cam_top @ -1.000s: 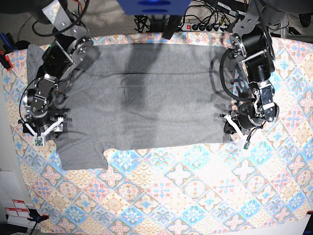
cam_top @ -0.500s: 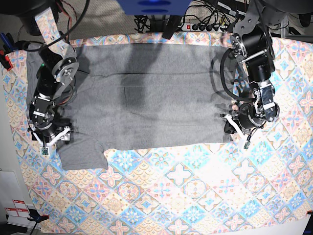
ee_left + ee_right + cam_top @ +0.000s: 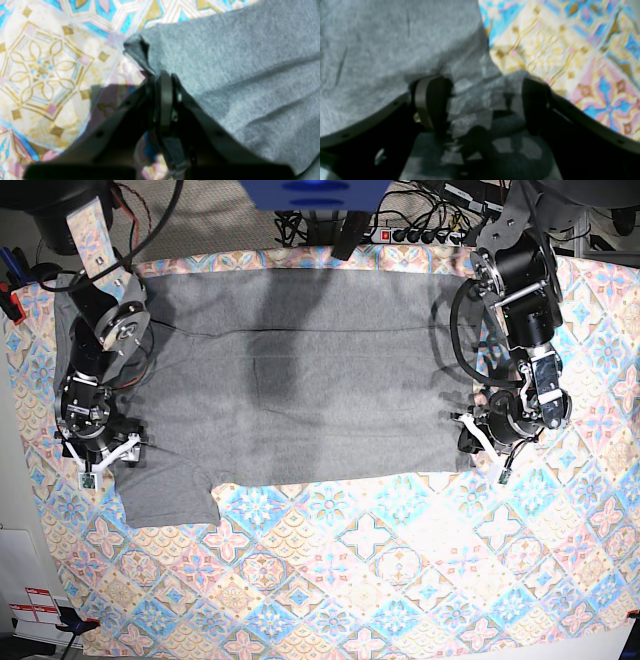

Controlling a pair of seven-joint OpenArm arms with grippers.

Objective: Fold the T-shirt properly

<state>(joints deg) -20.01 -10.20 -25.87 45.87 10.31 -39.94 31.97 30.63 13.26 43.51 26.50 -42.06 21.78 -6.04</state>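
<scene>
Grey knit T-shirt (image 3: 300, 370) lies spread flat across the far half of the tablecloth (image 3: 400, 580), hem toward the edge where the left arm works, one short sleeve pointing to the near edge on the right arm's side.

Left gripper (image 3: 478, 438) sits at the shirt's near hem corner. Wrist view shows its jaws closed tight on a pinch of the grey fabric, a small peak of cloth poking out past the tips (image 3: 162, 82).

Right gripper (image 3: 98, 458) is at the shoulder by the collar with jaws spread wide. In its wrist view the fingers (image 3: 427, 105) straddle the shirt's edge; nothing clamped. View is blurred, so contact with the cloth is unclear.

Risks, as I judge them: only one corner is secured, so lifting now would drag the shirt skewed. The right jaws could close on tablecloth as well as shirt. The thin pinch on the left may slip under tension.

No containers in sight.
</scene>
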